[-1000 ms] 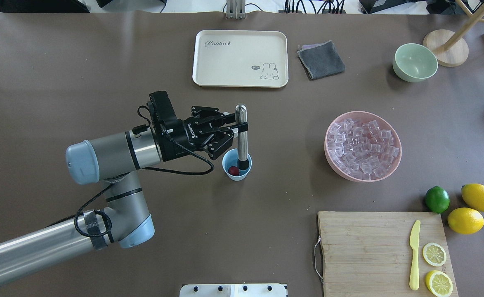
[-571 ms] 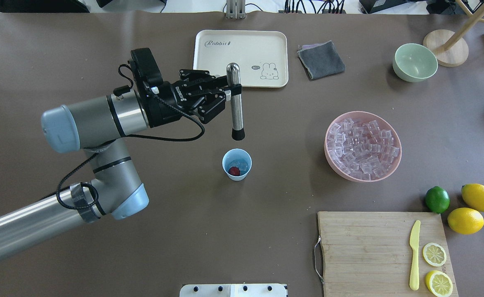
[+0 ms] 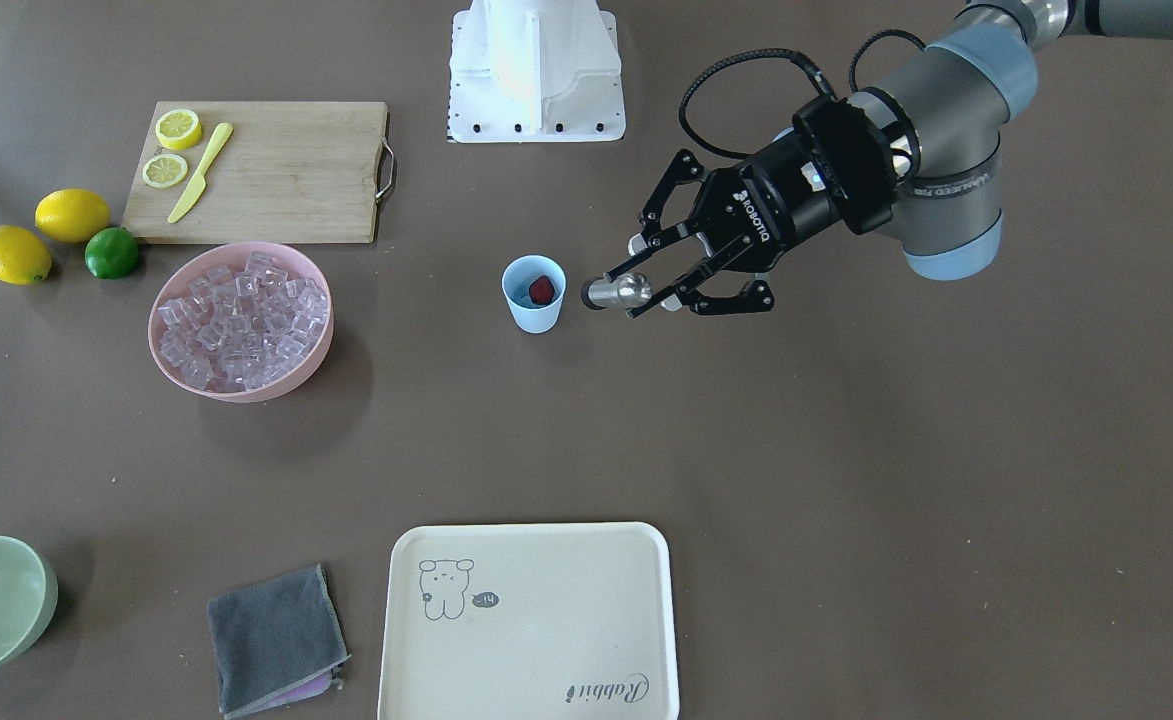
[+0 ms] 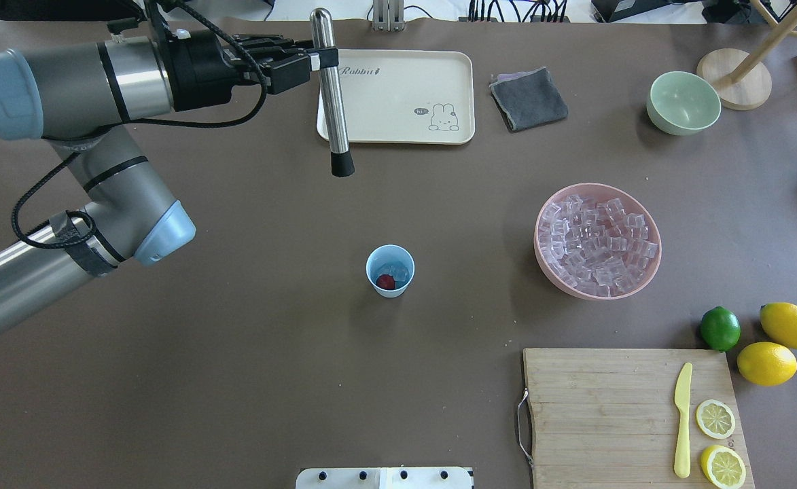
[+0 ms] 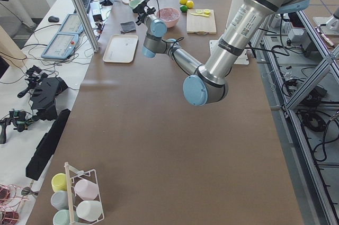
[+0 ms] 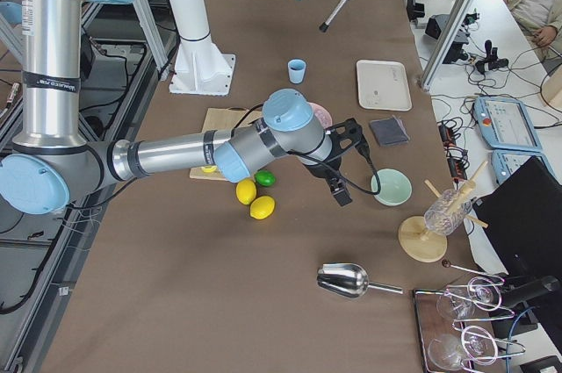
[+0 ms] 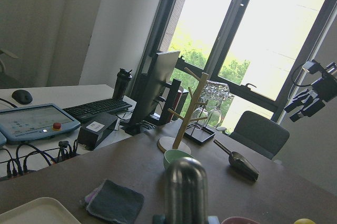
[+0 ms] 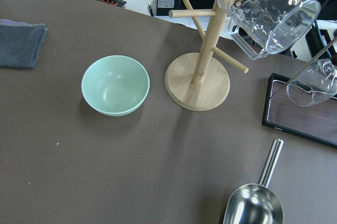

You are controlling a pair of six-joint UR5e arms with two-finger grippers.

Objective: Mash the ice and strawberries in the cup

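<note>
The light-blue cup (image 4: pixel 390 270) stands mid-table with the red strawberry (image 4: pixel 385 282) and a few pieces of ice (image 4: pixel 398 272) inside. The front-facing view shows the same cup (image 3: pixel 533 293) and strawberry (image 3: pixel 542 290). My left gripper (image 4: pixel 313 61) is shut on a steel muddler (image 4: pixel 333 102) with a black tip, held upright high above the table and apart from the cup. From the front, this gripper (image 3: pixel 646 290) hangs just beside the cup. More ice (image 4: pixel 598 241) fills the pink bowl (image 4: pixel 538 224). My right gripper (image 7: pixel 300 109) shows small and far, fingers apart, holding nothing.
A cream tray (image 4: pixel 439 68), a grey cloth (image 4: pixel 528 99) and a pale-green bowl (image 4: pixel 683 102) lie along the far side. Near right is a cutting board (image 4: pixel 595 407) with a yellow knife (image 4: pixel 682 421) and lemon slices, beside two lemons and a lime (image 4: pixel 720 329). A steel scoop (image 8: pixel 253 205) lies past a wooden stand (image 8: pixel 197 79).
The left gripper lifted the muddler out of the cup and carried it up and away toward the far left. The cup, strawberry and ice stayed in place.
</note>
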